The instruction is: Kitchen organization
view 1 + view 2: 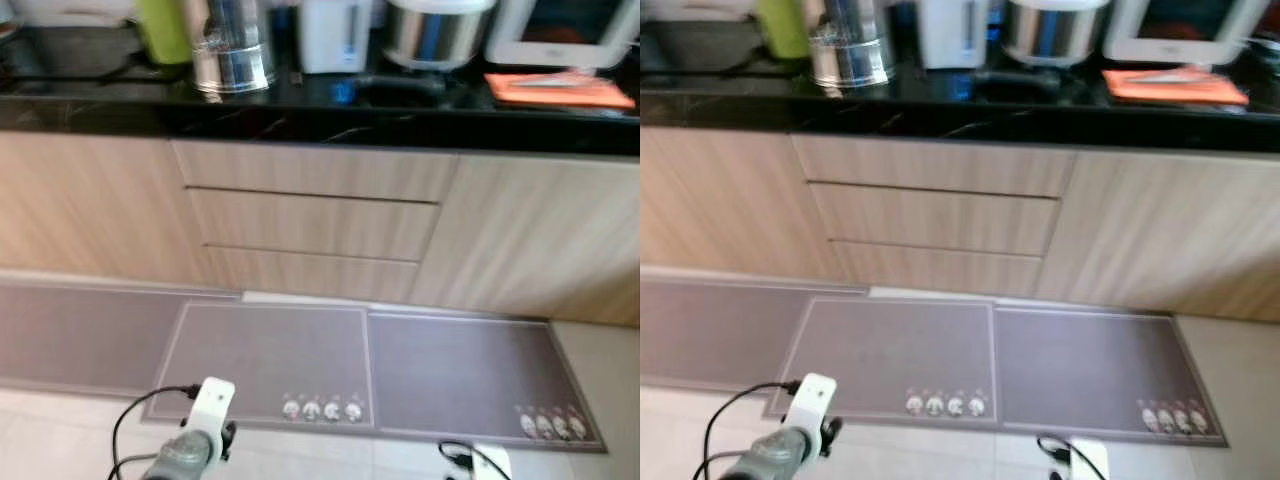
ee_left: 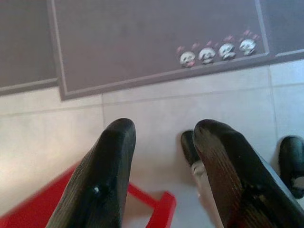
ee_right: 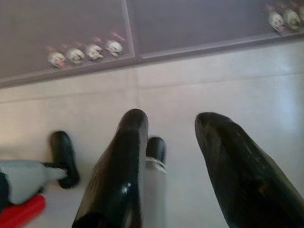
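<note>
A black countertop (image 1: 100,112) runs across the far side. On it stand a green container (image 1: 165,30), a shiny steel canister (image 1: 232,55), a white appliance (image 1: 333,35), a steel pot (image 1: 435,30) and a white microwave (image 1: 565,30). An orange cloth (image 1: 560,90) lies at the right. My left arm (image 1: 205,420) hangs low at the bottom left, its gripper (image 2: 164,130) open over the tiled floor with nothing between the fingers. My right gripper (image 3: 172,118) is also open and empty above the tiles.
Wooden cabinets with three drawers (image 1: 310,225) stand under the counter. Grey mats (image 1: 270,360) lie along the floor in front of them. A red frame (image 2: 156,211) and my black feet (image 2: 190,147) are below the left gripper.
</note>
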Tool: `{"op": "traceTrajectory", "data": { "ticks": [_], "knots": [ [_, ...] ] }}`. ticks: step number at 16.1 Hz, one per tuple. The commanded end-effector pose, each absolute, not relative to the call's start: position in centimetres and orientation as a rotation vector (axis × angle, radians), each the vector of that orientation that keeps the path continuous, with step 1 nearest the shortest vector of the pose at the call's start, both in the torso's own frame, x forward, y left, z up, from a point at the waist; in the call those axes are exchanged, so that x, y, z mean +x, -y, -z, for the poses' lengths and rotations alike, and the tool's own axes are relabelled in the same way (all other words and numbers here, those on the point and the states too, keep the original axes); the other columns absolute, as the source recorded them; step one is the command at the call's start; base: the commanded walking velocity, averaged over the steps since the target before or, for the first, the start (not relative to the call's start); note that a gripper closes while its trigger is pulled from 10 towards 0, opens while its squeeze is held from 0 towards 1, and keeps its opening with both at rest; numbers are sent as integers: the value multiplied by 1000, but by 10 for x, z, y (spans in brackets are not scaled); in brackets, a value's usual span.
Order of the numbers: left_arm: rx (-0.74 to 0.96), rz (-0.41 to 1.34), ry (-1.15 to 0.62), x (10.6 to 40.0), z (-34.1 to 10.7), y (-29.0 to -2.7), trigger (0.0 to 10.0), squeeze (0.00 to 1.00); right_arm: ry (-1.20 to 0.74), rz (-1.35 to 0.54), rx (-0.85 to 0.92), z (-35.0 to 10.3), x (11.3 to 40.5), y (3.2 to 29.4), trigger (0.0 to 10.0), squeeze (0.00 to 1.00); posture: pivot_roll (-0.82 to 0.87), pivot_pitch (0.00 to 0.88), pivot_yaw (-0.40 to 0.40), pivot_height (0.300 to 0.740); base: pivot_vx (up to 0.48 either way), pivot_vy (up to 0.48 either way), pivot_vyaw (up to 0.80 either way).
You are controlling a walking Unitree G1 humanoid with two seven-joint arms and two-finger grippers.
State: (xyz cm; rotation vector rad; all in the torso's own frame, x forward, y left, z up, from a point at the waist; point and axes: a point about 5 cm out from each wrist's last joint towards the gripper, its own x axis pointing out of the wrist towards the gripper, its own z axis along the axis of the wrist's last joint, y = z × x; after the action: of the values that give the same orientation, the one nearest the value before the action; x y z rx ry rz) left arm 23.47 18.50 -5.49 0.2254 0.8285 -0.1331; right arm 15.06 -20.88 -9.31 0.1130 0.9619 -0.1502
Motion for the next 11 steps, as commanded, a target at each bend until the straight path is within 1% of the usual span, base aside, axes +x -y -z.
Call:
{"op": "traceTrajectory", "data": {
  "ticks": [1, 4, 5, 6, 8, 9, 10, 11],
  "knots": [
    [225, 131, -842, 233, 56, -185, 10000, 0, -973, 164, 120, 95, 145, 210, 10000, 0, 15, 1, 7, 740, 0, 0, 0],
    [225, 131, -842, 233, 56, -185, 10000, 0, -978, 150, 95, 95, 145, 211, 10000, 0, 14, 0, 7, 740, 0, 0, 0],
    [224, 131, -842, 233, 56, -185, 10000, 0, -980, 135, 69, 94, 146, 211, 10000, 0, 15, 0, 7, 740, 0, 0, 594],
    [223, 130, -842, 233, 56, -185, 10000, 0, -977, 145, 86, 95, 145, 211, 10000, 0, 15, 0, 6, 740, 0, 0, 469],
    [223, 131, -843, 233, 56, -184, 10000, 0, -974, 158, 98, 95, 145, 211, 10000, 0, 14, 0, 6, 740, 0, 0, 0],
    [222, 131, -843, 233, 56, -184, 10000, 0, -976, 145, 78, 94, 146, 212, 10000, 0, 14, 0, 5, 740, 251, 0, 0],
    [221, 132, -844, 233, 56, -184, 10000, 0, -981, 119, 31, 94, 146, 212, 10000, 0, 14, 0, 4, 740, 247, 0, 544],
    [221, 132, -844, 233, 56, -184, 10000, 0, -981, 116, 28, 94, 146, 212, 10000, 0, 14, 0, 4, 740, 251, 0, 800]
  ]
}}
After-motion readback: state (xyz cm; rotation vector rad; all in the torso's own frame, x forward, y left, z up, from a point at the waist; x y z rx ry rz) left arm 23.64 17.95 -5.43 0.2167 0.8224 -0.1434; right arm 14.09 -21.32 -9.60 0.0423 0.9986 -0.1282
